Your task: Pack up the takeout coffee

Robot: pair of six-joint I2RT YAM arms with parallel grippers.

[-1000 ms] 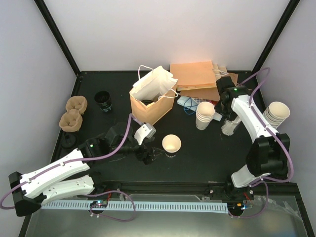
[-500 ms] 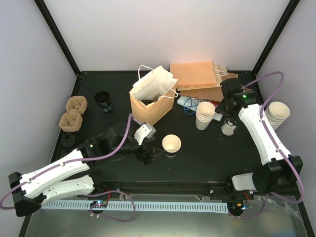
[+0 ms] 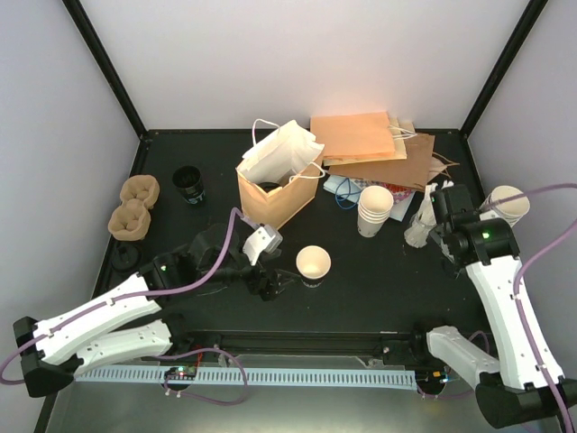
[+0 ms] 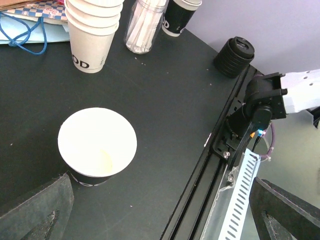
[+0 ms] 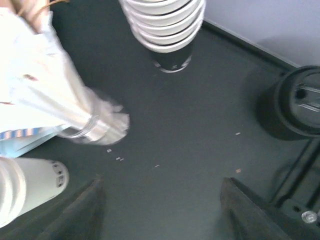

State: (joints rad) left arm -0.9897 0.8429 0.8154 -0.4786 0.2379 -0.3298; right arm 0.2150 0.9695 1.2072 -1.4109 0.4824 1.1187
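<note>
Left wrist view: my left tool (image 4: pixel 160 207), jaws wide apart, faces the lidless takeout coffee cup (image 4: pixel 97 142) standing upright on the table (image 4: pixel 170 95) just ahead; my right tool (image 5: pixel 167 210), also open, is well apart.

**Colour check: black, white, brown**

Between the dark grey left fingers (image 4: pixel 35 210) there's a white cup (image 4: pixel 97 145), cream inside, black band at the foot. Past them, stacked white cups (image 4: pixel 92 30) with black lettering and blue-checked paper (image 4: pixel 35 9). Table (image 4: pixel 165 100) matte black, bags (image 3: pixel 370 144) kraft brown.
</note>
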